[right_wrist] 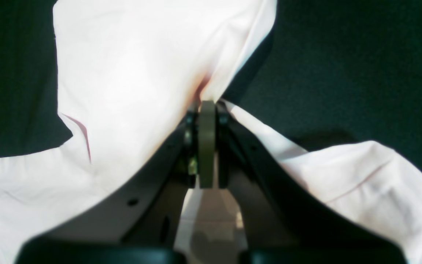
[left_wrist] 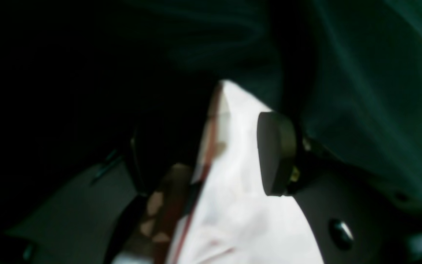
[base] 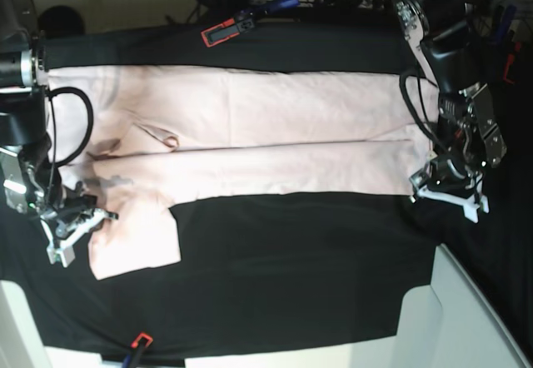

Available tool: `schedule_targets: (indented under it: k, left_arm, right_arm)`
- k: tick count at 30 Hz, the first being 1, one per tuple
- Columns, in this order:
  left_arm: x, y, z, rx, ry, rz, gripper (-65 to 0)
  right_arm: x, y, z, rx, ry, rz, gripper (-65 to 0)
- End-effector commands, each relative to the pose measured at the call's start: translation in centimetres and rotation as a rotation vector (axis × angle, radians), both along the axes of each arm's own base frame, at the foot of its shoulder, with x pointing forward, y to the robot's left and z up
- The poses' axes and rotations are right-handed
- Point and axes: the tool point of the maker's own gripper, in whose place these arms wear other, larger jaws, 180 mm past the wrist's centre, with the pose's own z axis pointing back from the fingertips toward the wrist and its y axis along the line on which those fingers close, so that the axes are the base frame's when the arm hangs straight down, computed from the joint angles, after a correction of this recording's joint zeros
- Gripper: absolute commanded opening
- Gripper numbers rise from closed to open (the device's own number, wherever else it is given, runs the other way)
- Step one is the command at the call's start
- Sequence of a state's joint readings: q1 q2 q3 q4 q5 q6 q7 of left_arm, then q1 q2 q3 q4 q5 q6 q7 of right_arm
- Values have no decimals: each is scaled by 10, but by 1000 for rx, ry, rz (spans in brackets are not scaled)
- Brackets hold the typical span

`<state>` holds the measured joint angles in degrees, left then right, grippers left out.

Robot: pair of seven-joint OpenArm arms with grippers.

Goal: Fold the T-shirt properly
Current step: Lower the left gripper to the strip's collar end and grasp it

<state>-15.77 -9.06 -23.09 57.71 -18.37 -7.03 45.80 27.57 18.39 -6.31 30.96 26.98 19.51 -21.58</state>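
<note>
T-shirt point(base: 250, 147): pale pink, spread flat on the black-draped worktop point(base: 291, 276), partly folded into a long band.
long axis: runs 9-to-3 o'clock across the base view; hem end at 3, sleeve end at 9.
left pincer point(base: 450, 186): at the 3 o'clock end, on the near hem corner; jaws apart, cloth lying between the pads point(left_wrist: 275, 154), nothing clamped.
right pincer point(right_wrist: 207, 106): at the 9 o'clock end, jaws together, clamped on a bunched tuck of shirt near the loose sleeve point(base: 137, 239).
sleeve: sticks out toward 6 o'clock from the band, just beside the right pincer.
nearer arm: right for the sleeve, left for the hem.
judgement: next fold likely works along the long axis; each pincer sits at its own end, so the ends must move together or the band skews.
</note>
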Motion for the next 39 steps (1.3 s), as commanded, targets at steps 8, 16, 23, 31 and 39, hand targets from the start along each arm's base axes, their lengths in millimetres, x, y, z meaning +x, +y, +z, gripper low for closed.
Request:
schedule_targets:
  k: [8, 16, 23, 31, 39]
  left_arm:
    - [37, 9, 0, 47, -9, -4, -250]
    - [37, -8, -25, 69, 24, -39, -252]
    - [30, -22, -33, 36, 59, -54, -489]
    - [28, -24, -35, 27, 69, -54, -568]
    - [24, -2, 6, 112, 32, -56, -593]
  right_arm:
    - [20, -8, 23, -5, -70, -8, -650]
    - [22, -9, 25, -6, -75, -8, -650]
    - [22, -9, 25, -6, -75, -8, -650]
    - [22, -9, 25, -6, -75, -8, -650]
    - [23, -9, 26, -6, -76, -8, -650]
